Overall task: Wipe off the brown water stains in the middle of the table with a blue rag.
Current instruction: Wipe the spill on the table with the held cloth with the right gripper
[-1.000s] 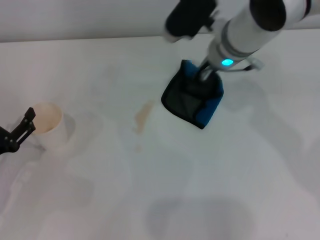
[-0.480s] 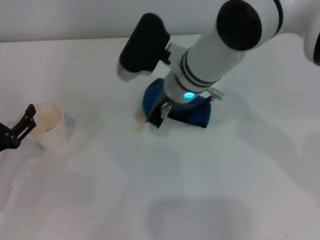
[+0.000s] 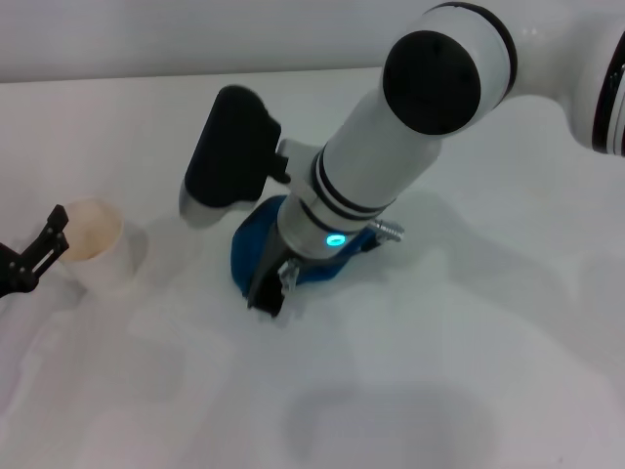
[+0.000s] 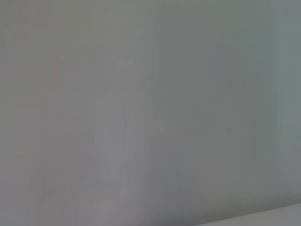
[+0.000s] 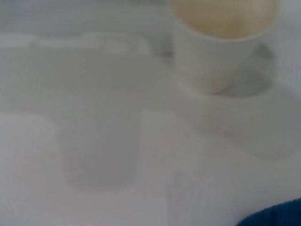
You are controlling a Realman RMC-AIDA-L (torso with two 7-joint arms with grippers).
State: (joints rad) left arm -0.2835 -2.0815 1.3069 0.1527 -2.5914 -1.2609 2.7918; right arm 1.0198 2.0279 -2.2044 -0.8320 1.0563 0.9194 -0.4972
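while the right gripper (image 3: 269,293) pressed the bright blue soft rag (image 3: 256,246) onto the middle of the plain white bench (image 3: 469,371), whether its jaws pinched the cloth could not be told. the left gripper (image 3: 39,256), jaws spread, sat just beside a white paper cup (image 3: 95,244) near the bench's left edge.

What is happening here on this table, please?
The robot is wiping the white table with a blue rag. Its right gripper presses the rag down near the middle of the table, and no brown stain shows around it now. A white paper cup stands to the left. The left gripper waits at the left edge, beside the cup, with its fingers apart.
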